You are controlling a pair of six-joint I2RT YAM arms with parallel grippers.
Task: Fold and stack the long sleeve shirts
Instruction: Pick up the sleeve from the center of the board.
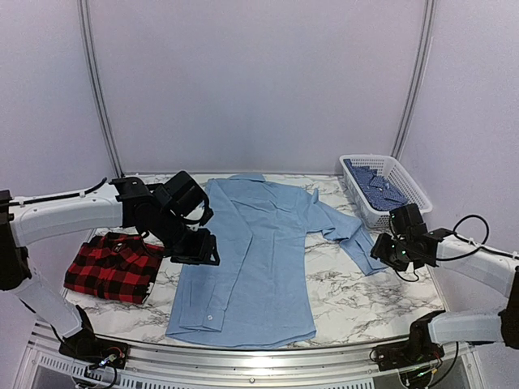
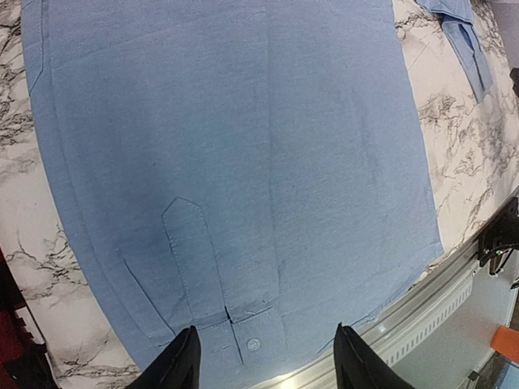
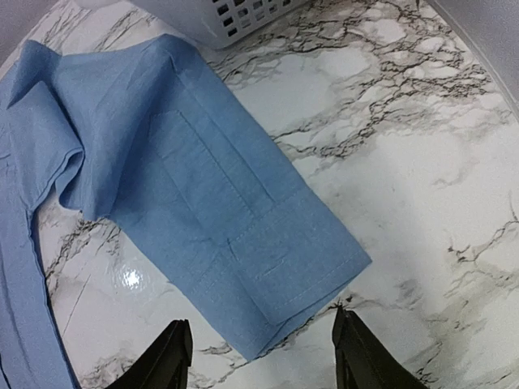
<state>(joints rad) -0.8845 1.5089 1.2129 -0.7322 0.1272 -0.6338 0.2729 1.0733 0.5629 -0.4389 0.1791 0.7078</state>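
Covering the middle of the marble table (image 1: 365, 300), the light blue shirt (image 1: 251, 259) lies flat with one sleeve laid over its body and the other trailing toward 3 o'clock, while the red-and-black plaid shirt (image 1: 109, 267) sits folded at 9 o'clock. The left gripper (image 2: 268, 356) hovers over the folded-in cuff (image 2: 243, 332) and the right gripper (image 3: 263, 356) over the outstretched cuff (image 3: 284, 275), both with jaws apart and empty. The cloth looks light, limp and apt to slide on smooth stone (the stitched cuff seems stiffest), so that cuff edge is probably the best pinch.
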